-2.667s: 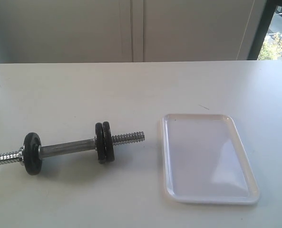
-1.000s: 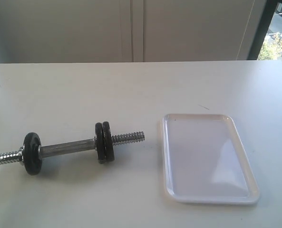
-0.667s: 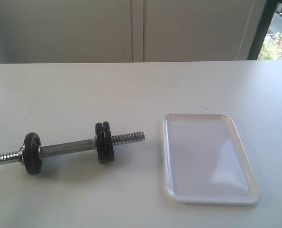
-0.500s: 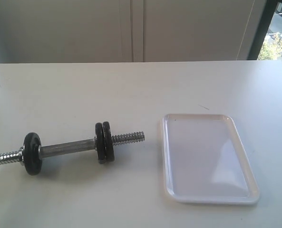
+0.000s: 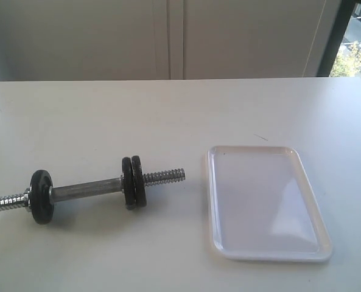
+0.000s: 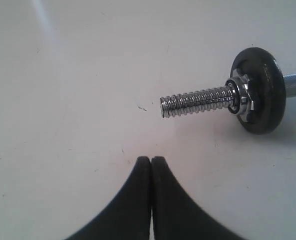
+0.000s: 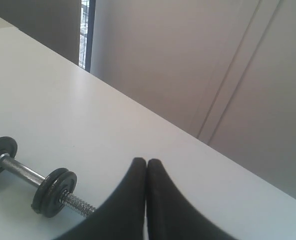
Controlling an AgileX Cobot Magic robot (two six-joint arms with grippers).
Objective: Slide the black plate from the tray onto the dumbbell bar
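Tray [image 5: 262, 201] near front right corner is empty, black plate [image 5: 138, 181] sits on dumbbell bar [image 5: 86, 190] (looks done); left gripper [image 6: 150, 162], right gripper [image 7: 147, 164] clenched empty, only parking remains

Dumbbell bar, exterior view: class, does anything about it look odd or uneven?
Yes: the dumbbell bar carries two black discs on the view's right but only one disc on the left, so it looks lopsided. Nothing looks damaged.
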